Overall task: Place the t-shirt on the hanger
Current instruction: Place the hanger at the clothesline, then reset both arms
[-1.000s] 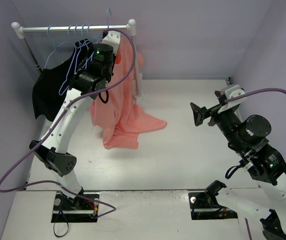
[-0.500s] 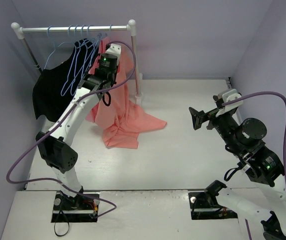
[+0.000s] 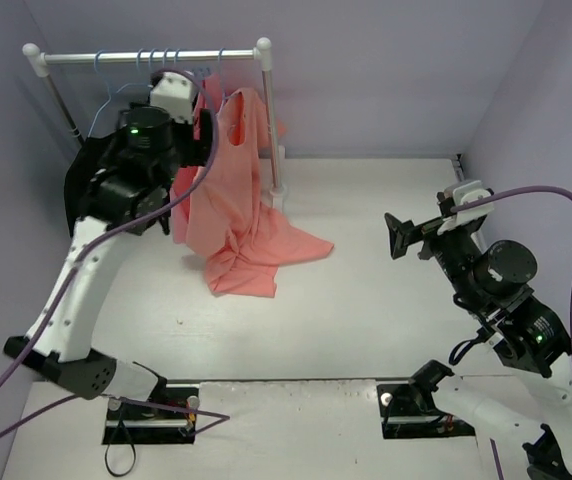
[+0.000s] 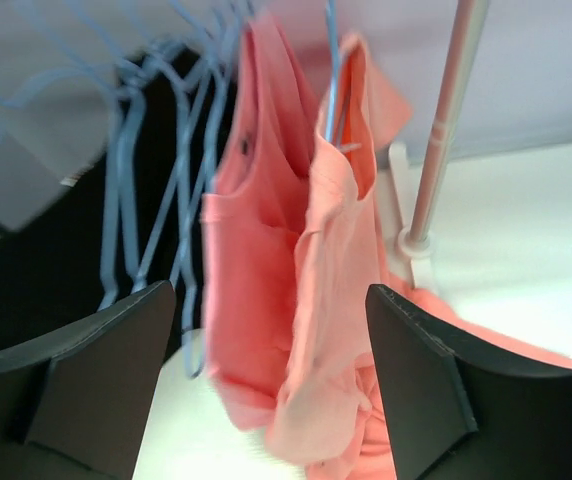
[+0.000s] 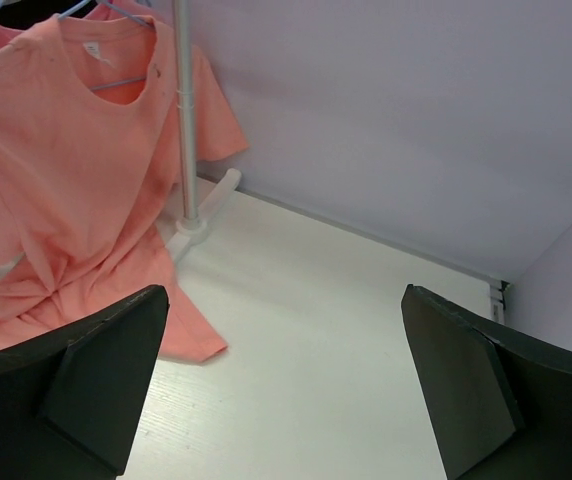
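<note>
Salmon-pink t-shirt (image 3: 234, 190); light-blue hanger (image 4: 332, 60); black garment (image 3: 81, 210).

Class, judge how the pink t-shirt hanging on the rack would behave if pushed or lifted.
The t-shirt is probably floppy: it hangs in folds and its lower end bunches on the table. Pushed, it would likely swing on its hanger rather than resist. It seems light, since thin wire carries it.
</note>
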